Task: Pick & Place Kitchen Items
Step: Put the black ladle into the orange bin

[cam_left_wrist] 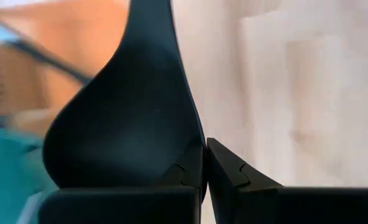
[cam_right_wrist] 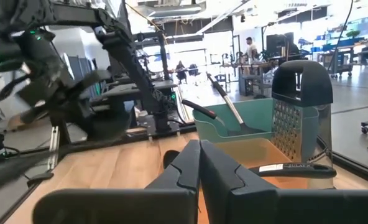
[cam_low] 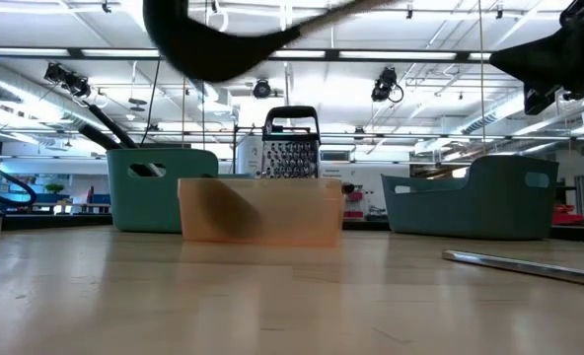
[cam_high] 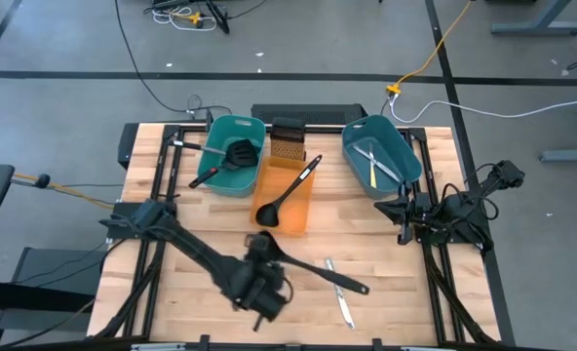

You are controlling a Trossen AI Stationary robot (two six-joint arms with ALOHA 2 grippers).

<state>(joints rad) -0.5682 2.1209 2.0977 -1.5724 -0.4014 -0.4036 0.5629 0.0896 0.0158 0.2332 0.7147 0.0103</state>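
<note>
My left gripper (cam_high: 262, 259) is at the table's near middle, shut on a black ladle (cam_high: 313, 268) that it holds above the wood. The ladle's bowl (cam_low: 205, 41) shows high in the low view. My right gripper (cam_high: 403, 217) waits at the right, shut and empty (cam_right_wrist: 199, 163). A silver knife (cam_high: 340, 298) lies flat on the table near the front edge. A second black ladle (cam_high: 287, 190) leans in the orange tub (cam_high: 298, 222). Black spatulas (cam_high: 232, 156) lie in the left teal tub (cam_high: 216, 125). Knives (cam_high: 374, 164) lie in the right teal tub (cam_high: 405, 151). My left gripper pinches the edge of the ladle's bowl (cam_left_wrist: 196, 134) between its two fingers (cam_left_wrist: 230, 171), at the end away from the handle. The fingers come from the table's left side. The ladle is lifted clear of the table, and its handle (cam_high: 342, 281) runs off toward the right.
A metal box grater (cam_high: 287, 142) stands behind the orange tub. The three tubs line the far half of the table. Bare wood lies at the near left and near right. Cables run on the floor beyond the far edge.
</note>
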